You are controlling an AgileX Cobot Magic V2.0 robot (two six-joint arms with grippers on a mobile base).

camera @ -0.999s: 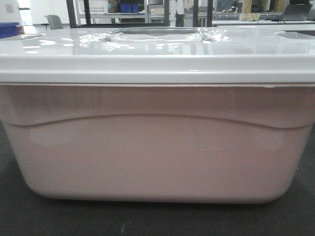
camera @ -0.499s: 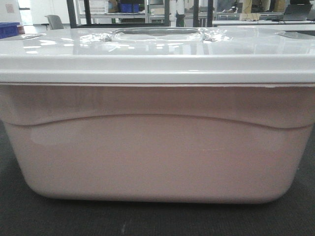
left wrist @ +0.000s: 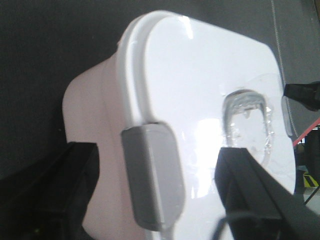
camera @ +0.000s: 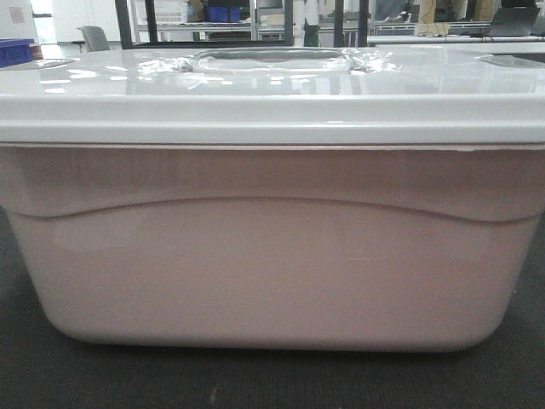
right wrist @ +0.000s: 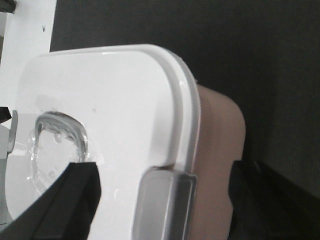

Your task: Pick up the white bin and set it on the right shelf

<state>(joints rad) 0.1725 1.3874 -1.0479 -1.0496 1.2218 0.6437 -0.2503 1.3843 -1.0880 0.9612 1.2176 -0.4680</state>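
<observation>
The white bin (camera: 272, 256), a pinkish-white tub with a glossy white lid (camera: 272, 89) and recessed handle (camera: 268, 58), fills the front view and rests on dark carpet. In the left wrist view my left gripper (left wrist: 157, 167) is open and straddles the grey latch (left wrist: 152, 180) at one end of the bin (left wrist: 190, 90), one finger over the lid and one beside the wall. At the other end my right gripper (right wrist: 167, 175) is open the same way around that end's grey latch (right wrist: 162, 205) on the bin (right wrist: 115, 110). The right shelf is out of view.
Dark carpet (camera: 255, 379) lies under and around the bin. Behind it are dark rack uprights (camera: 289, 21), blue crates (camera: 226, 13) and a grey chair (camera: 94, 36). A white surface (right wrist: 30, 35) lies beyond the bin in the right wrist view.
</observation>
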